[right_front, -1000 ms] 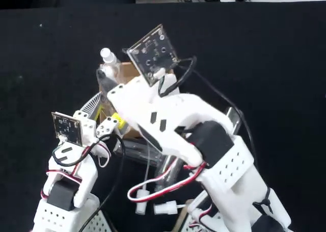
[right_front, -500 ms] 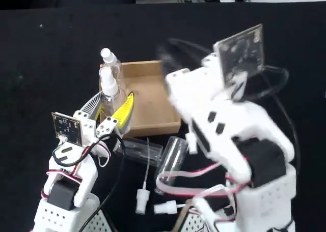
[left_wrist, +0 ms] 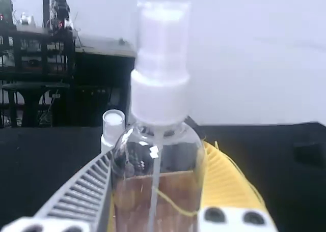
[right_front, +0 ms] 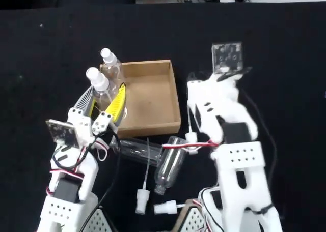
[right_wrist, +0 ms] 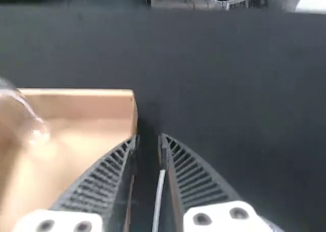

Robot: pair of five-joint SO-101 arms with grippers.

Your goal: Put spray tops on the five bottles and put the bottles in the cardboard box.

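My left gripper [right_front: 104, 97] is shut on an upright clear bottle [right_front: 100, 91] fitted with a white spray top [left_wrist: 159, 84], at the left wall of the cardboard box [right_front: 151, 118]. In the left wrist view the bottle [left_wrist: 155, 186] stands between the grey and yellow fingers. A second capped bottle [right_front: 110, 64] stands at the box's far left corner. My right gripper [right_front: 189, 102] is just right of the box, shut on nothing, above a spray top [right_front: 191, 138] with a thin tube [right_wrist: 160, 191]. Two uncapped bottles [right_front: 135, 149] [right_front: 170, 163] lie in front of the box.
Two loose spray tops [right_front: 141, 199] [right_front: 165, 208] lie near the table's front edge between the arm bases. In the right wrist view the box's right wall [right_wrist: 130, 115] lies close beside the gripper [right_wrist: 147, 140]. Black tabletop stretches to the right and far side.
The right arm has swung away from above the box and the held bottle to the box's right side. My left gripper has shifted the capped bottle slightly left and farther back.
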